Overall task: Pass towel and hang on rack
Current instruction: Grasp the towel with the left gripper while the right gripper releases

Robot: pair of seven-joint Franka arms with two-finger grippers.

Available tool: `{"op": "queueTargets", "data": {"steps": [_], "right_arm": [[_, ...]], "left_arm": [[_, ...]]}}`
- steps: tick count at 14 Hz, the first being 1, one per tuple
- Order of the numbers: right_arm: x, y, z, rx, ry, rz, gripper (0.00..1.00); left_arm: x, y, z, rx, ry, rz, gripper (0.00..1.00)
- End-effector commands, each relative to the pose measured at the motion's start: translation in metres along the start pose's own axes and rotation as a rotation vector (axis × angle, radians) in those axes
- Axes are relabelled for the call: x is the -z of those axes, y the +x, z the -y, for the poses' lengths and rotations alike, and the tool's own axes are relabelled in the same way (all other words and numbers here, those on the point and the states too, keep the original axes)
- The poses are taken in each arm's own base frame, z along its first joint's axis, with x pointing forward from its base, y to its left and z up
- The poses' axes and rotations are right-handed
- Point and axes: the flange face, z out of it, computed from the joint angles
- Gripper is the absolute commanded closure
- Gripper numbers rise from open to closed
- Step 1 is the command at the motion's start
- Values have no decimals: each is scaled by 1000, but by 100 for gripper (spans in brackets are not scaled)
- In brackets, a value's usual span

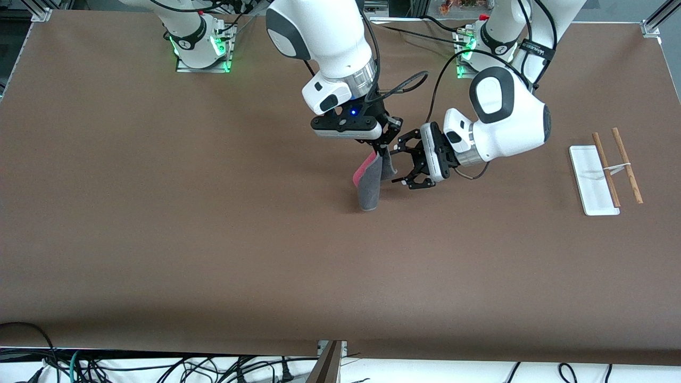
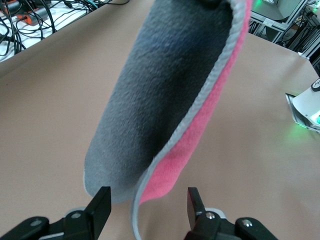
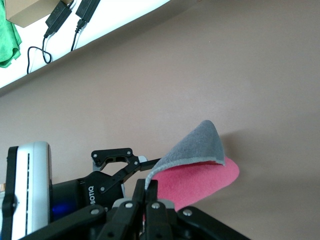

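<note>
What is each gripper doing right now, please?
Right gripper: shut on the small grey-and-pink soft towel.
Left gripper: open beside the towel, holding nothing.

Brown desk; black cables under its near edge; cardboard box w/ green cloth beside.

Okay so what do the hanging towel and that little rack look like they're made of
The grey and pink-red towel looks like soft fleece or felt: a matte, fuzzy nap with a stitched light grey trim, drooping limply. The small rack seems to have a smooth white base, likely plastic, and two thin brown rods that look like wood.
</note>
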Motion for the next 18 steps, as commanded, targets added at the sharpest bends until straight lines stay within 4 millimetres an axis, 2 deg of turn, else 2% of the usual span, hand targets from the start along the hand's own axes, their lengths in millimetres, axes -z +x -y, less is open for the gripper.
{"op": "queueTargets", "data": {"steps": [1, 2, 3, 12, 13, 15, 16, 17, 18], "right_arm": [[7, -1, 4, -9, 7, -18, 100], [7, 0, 4, -7, 14, -21, 100], [8, 0, 5, -7, 16, -22, 100], [9, 1, 5, -5, 24, -28, 100], [9, 1, 5, -4, 24, -29, 84], [8, 3, 4, 0, 17, -36, 39], [8, 2, 4, 26, 3, -62, 5], [8, 3, 4, 59, -15, -99, 0], [8, 1, 5, 75, -20, -109, 0]], "left_arm": [[-3, -3, -5, -16, 16, -14, 45], [-5, -4, -3, -36, 13, -16, 70], [-7, -5, -2, -41, 10, -18, 100], [-2, -4, 2, -40, 11, -28, 100], [-1, -4, 3, -39, 10, -28, 100], [2, -4, 4, -38, 13, -29, 100], [3, -5, 5, -39, 16, -29, 100], [4, -5, 6, -40, 19, -27, 100], [10, -4, 8, -38, 28, -29, 100]]}}
